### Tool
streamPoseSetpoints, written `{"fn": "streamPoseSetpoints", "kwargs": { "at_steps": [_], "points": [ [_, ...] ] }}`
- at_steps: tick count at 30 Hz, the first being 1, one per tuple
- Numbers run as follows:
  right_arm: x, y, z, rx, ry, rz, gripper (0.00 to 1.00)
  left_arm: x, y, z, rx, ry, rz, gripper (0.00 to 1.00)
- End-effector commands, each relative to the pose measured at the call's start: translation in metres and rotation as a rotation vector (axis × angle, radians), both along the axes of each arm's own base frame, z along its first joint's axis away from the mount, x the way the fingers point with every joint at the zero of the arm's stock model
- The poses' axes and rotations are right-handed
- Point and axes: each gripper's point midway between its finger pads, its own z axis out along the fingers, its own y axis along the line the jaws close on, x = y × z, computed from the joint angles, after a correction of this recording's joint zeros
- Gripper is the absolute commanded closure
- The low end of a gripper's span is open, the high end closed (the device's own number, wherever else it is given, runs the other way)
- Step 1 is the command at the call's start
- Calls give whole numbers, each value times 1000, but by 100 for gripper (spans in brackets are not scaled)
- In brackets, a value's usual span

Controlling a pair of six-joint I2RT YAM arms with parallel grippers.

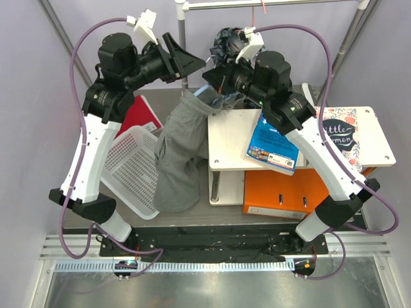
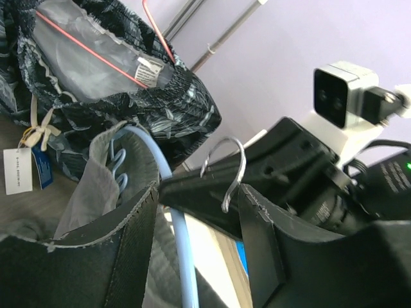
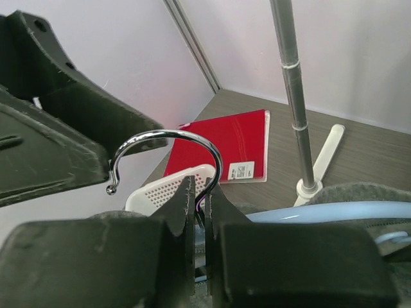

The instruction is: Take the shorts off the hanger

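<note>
Where lilac walls (image 1: pixel 26 96) meet your grey table (image 3: pixel 359 147), the right gripper (image 3: pixel 201 190) pinches a chrome hook (image 3: pixel 167 133); the left gripper (image 2: pixel 199 192) gapes.

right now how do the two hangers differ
The red hanger is thin wire, the blue hanger thicker with a chrome hook. The red hanger carries the shorts, the blue hanger a grey garment. Only the blue hanger's hook is in the right tool. Both carry clothes.

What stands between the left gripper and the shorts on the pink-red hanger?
The light-blue hanger carrying the grey garment, held by its chrome hook in the shut right gripper, hangs directly before the open left gripper. The shorts on the pink-red hanger are beyond it.
</note>
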Motion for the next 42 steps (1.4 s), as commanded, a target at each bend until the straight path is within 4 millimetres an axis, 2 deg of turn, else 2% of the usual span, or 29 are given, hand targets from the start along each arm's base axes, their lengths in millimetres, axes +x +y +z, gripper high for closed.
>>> {"fn": "streamPoseSetpoints", "kwargs": {
  "at_steps": [1,4,7,13,17,26,28,29,30,34,36,38,42],
  "points": [
    [-18,10,26,50,-65,52,99,-11,-2,37,-29,-146,-5,44],
    [-19,15,20,39,-51,66,99,-17,-8,40,-36,-164,-20,42],
    [-25,20,20,35,-53,85,99,-16,-11,33,-24,-152,-16,43],
    [-32,25,21,33,-54,100,99,-10,-5,13,37,-128,31,55],
    [-36,21,27,39,-65,94,99,-7,5,-1,99,-110,76,58],
    [-36,17,26,34,-59,71,99,-2,13,-13,157,-85,123,66],
    [-33,15,26,29,-55,52,99,-2,13,-15,170,-78,129,64],
    [-33,15,26,26,-51,48,99,-2,14,-16,177,-78,128,60],
    [-32,12,31,29,-59,40,99,-2,15,-21,194,-61,132,52],
    [-27,14,23,-7,-40,2,99,-5,22,-25,257,-61,175,47],
    [-27,13,23,-17,-41,-7,99,-4,25,-30,292,-66,188,49],
    [-24,16,15,-42,-25,-20,99,-3,26,-36,320,-59,205,58],
    [-24,16,12,-66,-16,-41,99,-4,26,-43,387,-79,229,68]
  ]
}}
